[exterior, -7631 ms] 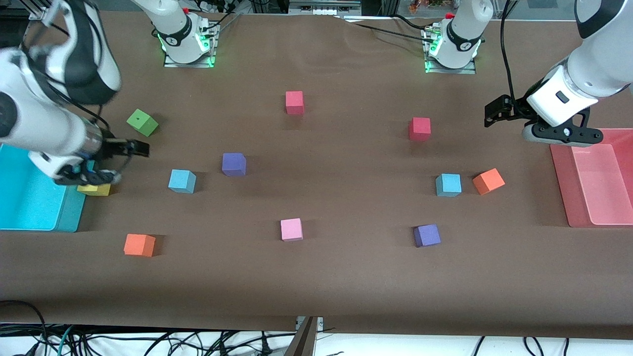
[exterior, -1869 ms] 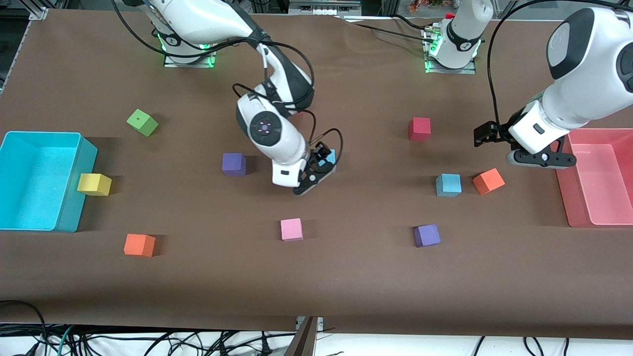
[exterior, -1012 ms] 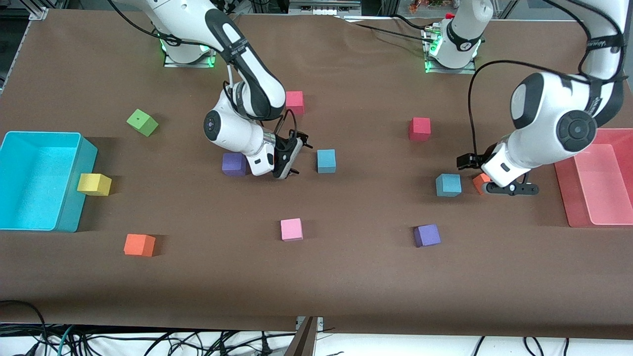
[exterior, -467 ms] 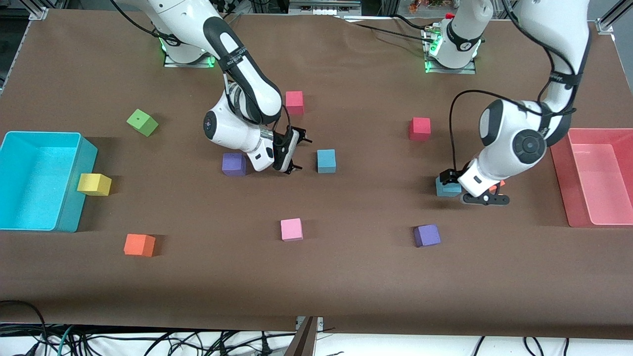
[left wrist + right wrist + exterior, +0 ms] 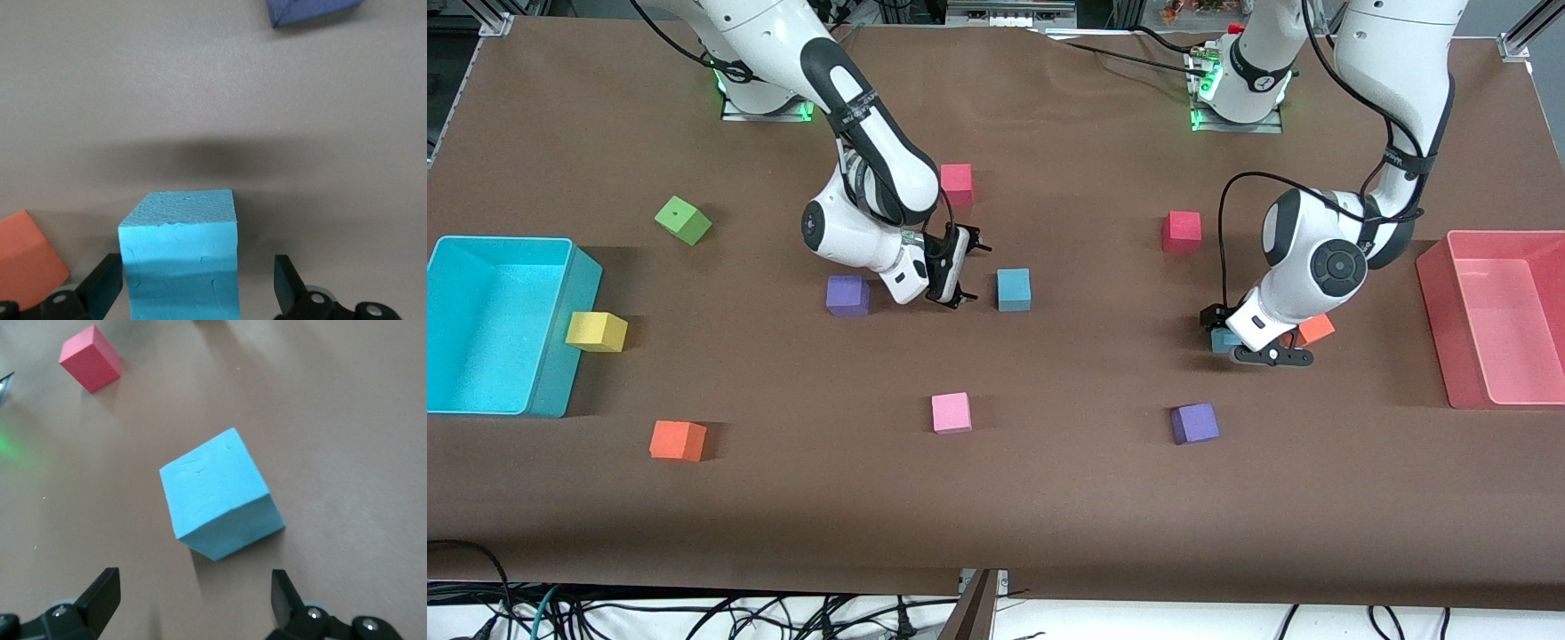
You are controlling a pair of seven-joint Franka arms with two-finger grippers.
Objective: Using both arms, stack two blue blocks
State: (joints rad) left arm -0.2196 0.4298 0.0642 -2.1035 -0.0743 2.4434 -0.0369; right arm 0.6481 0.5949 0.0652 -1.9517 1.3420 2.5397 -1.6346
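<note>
One blue block (image 5: 1014, 289) rests mid-table. My right gripper (image 5: 971, 276) is open and empty, low beside it toward the right arm's end; in the right wrist view the block (image 5: 220, 493) lies just ahead of the open gripper (image 5: 193, 607). The second blue block (image 5: 1219, 339) sits toward the left arm's end, mostly hidden by my left gripper (image 5: 1238, 342). In the left wrist view this block (image 5: 179, 257) sits between the open fingers (image 5: 100, 293) of the left gripper (image 5: 195, 293), close to one finger, with a gap to the other.
An orange block (image 5: 1314, 329) lies right beside the left gripper. Purple blocks (image 5: 847, 295) (image 5: 1194, 423), a pink block (image 5: 951, 412) and red blocks (image 5: 1181, 231) (image 5: 956, 182) lie around. A cyan bin (image 5: 560, 356) and a pink bin (image 5: 1436, 320) stand at the table's ends.
The right gripper set the first blue block down mid-table, let go and now stays beside it. The left gripper came down from by the pink bin and now straddles the second blue block.
</note>
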